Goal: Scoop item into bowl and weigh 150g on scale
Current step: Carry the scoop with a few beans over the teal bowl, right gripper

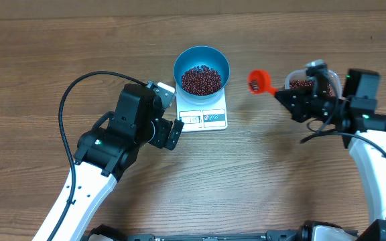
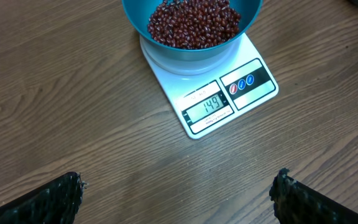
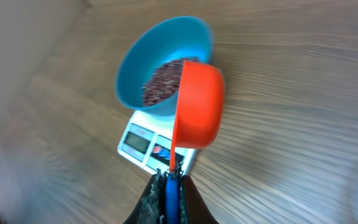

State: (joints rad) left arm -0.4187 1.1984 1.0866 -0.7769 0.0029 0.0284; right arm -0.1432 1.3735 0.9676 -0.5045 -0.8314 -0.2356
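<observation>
The blue bowl stands on the white scale and holds a pile of dark red beans. In the left wrist view the bowl with its beans sits on the scale, whose display reads 149. My left gripper is open beside the scale's left front, with nothing between its fingers. My right gripper is shut on the blue handle of an orange scoop, held in the air to the right of the bowl and tilted on its side.
A clear tub with more beans stands at the right, partly hidden behind my right arm. The left arm's black cable loops over the wooden table at the left.
</observation>
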